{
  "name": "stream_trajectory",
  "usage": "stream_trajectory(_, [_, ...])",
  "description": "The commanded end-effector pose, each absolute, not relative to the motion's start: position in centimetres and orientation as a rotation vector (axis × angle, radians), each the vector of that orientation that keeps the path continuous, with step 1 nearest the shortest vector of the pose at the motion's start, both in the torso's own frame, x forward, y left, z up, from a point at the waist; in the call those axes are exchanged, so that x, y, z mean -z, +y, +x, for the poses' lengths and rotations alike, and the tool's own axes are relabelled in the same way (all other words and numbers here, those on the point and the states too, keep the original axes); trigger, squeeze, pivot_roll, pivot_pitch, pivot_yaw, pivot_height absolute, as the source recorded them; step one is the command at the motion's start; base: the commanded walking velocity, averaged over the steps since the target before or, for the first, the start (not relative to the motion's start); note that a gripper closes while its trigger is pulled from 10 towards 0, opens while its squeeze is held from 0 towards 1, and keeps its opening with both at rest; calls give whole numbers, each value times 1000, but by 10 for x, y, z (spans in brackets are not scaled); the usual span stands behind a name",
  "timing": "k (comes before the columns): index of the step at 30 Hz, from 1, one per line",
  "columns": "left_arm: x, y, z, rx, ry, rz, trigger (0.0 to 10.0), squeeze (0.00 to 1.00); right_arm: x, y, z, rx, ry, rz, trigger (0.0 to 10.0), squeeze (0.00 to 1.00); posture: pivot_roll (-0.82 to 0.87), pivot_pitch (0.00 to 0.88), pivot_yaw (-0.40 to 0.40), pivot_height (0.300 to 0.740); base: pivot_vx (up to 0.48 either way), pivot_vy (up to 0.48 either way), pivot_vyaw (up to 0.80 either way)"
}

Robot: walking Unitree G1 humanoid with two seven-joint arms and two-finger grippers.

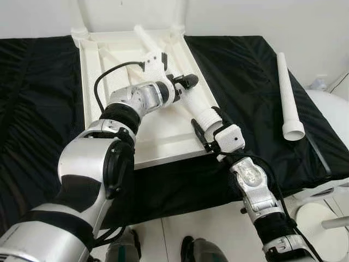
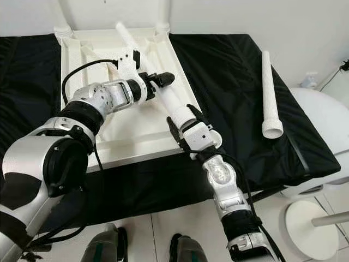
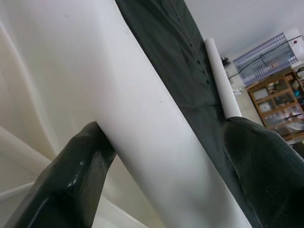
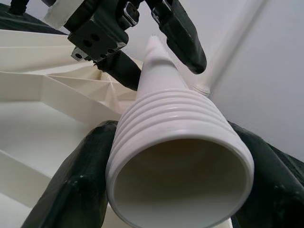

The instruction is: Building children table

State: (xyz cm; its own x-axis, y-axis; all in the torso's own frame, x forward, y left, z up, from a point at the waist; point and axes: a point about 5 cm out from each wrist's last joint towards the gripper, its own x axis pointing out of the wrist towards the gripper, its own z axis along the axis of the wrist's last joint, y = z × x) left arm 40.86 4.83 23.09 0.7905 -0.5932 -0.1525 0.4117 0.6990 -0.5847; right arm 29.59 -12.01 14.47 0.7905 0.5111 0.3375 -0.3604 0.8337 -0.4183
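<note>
An upturned white tabletop (image 1: 103,65) lies on a surface covered in black cloth (image 1: 32,109). Above its right side the right gripper holds one white table leg (image 1: 197,106) at a slant. My left gripper (image 1: 185,86) is open around the leg's narrow upper part (image 3: 156,118). The right gripper (image 1: 206,119) is shut on its wide ribbed end (image 4: 180,142), near the tabletop's front right corner. Two more legs stand at the tabletop's far corners. A fourth leg (image 1: 287,93) lies loose on the cloth to the right.
A white wall runs behind the covered surface. A round white object (image 1: 319,218) stands on the floor at the lower right, beside a white curved surface (image 1: 332,114). My feet (image 1: 191,248) are at the near edge. A wooden shelf (image 3: 280,99) is far off.
</note>
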Motion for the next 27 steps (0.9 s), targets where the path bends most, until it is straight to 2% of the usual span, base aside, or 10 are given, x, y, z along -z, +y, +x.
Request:
stream_trajectory(1, [-238,35,406,616,356,-580,10000,0,-142,-112,291,-533,-469,-371,10000,0,7,88,-57,740,0,0,0])
stream_trajectory(6, [-240,34,407,618,352,-596,10000,0,-141,-112,290,-536,-467,-378,10000,0,5,88,-54,740,0,0,0])
stream_trajectory(7, [-242,33,407,624,347,-612,7961,0,-140,-112,290,-539,-465,-382,10000,0,5,88,-53,740,0,0,0])
stream_trajectory(10, [-243,33,407,629,343,-624,7961,0,-139,-112,290,-540,-463,-384,10000,0,5,88,-53,740,0,0,0])
stream_trajectory(11, [-244,33,407,631,344,-635,3255,0,-139,-112,289,-543,-464,-387,10000,0,3,88,-53,740,0,0,0])
stream_trajectory(12, [-244,33,407,631,344,-635,3255,0,-139,-112,289,-543,-464,-387,10000,0,3,88,-53,740,0,0,0])
stream_trajectory(14, [-246,32,407,631,343,-647,0,0,-138,-112,289,-546,-466,-394,10000,0,2,89,-54,740,0,0,0])
stream_trajectory(27, [-253,30,406,654,333,-697,0,0,-136,-115,291,-551,-443,-398,10000,0,1,97,-57,740,0,0,0])
